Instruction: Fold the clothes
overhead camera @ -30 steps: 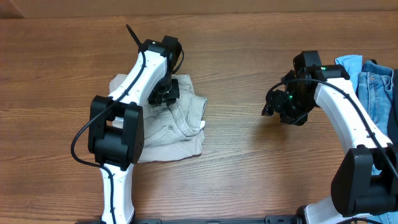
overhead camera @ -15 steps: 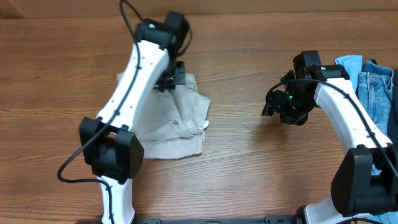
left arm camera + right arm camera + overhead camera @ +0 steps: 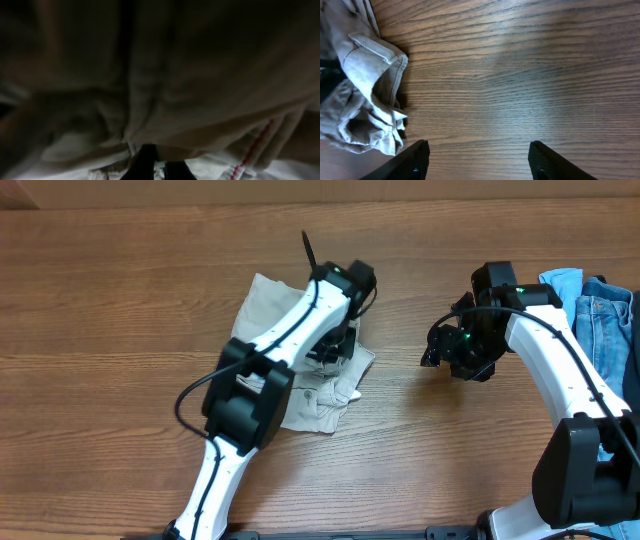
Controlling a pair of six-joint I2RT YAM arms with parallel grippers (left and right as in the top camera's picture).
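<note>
The left pincer (image 3: 335, 348) is closed tight, its tips buried in the right part of the pale shorts (image 3: 268, 298), and with cloth smothering its own camera it looks to have a fold pinched. The right pincer (image 3: 479, 162) stands open and empty over bare table (image 3: 120, 280) just right of the heap. The shorts lie crumpled left of centre; being light and limp, they will likely sag and drag, so the firmer waistband or a hem corner is the better hold.

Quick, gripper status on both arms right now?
Left gripper: closed on the beige shorts.
Right gripper: open, holding nothing.
</note>
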